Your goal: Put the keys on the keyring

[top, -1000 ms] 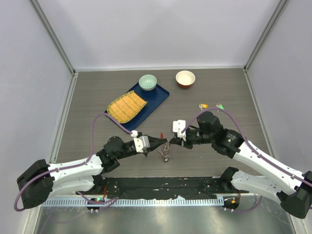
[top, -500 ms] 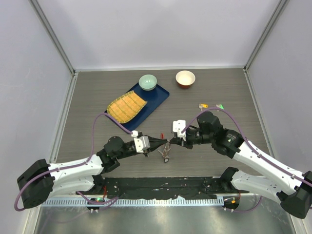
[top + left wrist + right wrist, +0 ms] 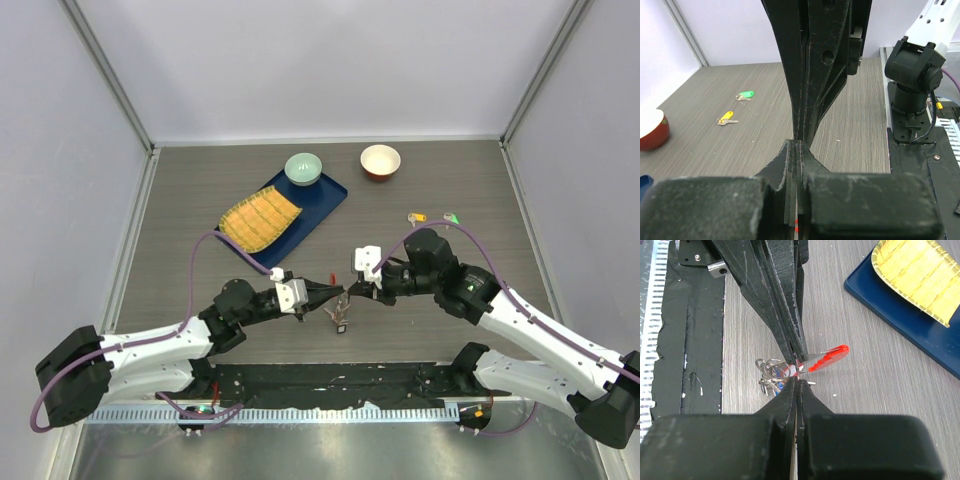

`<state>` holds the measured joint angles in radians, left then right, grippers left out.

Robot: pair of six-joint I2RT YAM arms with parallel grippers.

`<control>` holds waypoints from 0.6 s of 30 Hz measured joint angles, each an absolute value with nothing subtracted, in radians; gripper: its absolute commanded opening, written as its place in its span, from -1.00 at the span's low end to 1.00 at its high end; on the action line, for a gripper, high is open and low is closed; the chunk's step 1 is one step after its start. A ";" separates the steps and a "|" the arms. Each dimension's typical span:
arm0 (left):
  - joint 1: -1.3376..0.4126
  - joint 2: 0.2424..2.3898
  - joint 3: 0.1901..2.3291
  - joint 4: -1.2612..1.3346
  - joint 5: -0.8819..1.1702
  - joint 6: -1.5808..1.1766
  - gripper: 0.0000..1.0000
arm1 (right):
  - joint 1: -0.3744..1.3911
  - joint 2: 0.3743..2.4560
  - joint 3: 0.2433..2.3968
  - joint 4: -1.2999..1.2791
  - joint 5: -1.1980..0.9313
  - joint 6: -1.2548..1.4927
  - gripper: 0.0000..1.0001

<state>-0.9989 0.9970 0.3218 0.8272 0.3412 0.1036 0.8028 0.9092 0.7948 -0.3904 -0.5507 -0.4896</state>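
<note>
The keyring (image 3: 338,306) hangs well above the table between my two grippers, its red loop (image 3: 830,357) sticking out sideways and its silver rings (image 3: 771,371) dangling. My left gripper (image 3: 333,292) is shut on it at the base of the red loop; a red speck (image 3: 797,222) shows between its pads. My right gripper (image 3: 349,292) is shut too, its tips (image 3: 797,381) meeting the keyring from the other side. The yellow key (image 3: 418,216) and green key (image 3: 452,217) lie on the table at the far right. I cannot make out the black key.
A blue tray (image 3: 325,200) holds a yellow woven mat (image 3: 260,220) and a green bowl (image 3: 303,168) at the back left. A red bowl (image 3: 380,161) stands at the back centre. The black base strip (image 3: 340,378) runs along the near edge.
</note>
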 measured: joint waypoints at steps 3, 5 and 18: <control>-0.999 1.001 0.322 0.830 0.343 0.104 -1.00 | 0.802 0.909 0.795 -0.393 -0.554 -0.490 -0.99; -0.999 1.003 0.323 0.833 0.345 0.104 -1.00 | 0.800 0.909 0.795 -0.394 -0.558 -0.491 -0.99; -0.992 1.009 0.333 0.833 0.394 0.088 -1.00 | 0.796 0.890 0.795 -0.415 -0.583 -0.499 -0.99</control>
<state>-0.9924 1.0088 0.3328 0.8333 0.3943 0.0875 0.7963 0.8898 0.7948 -0.4152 -0.5831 -0.4988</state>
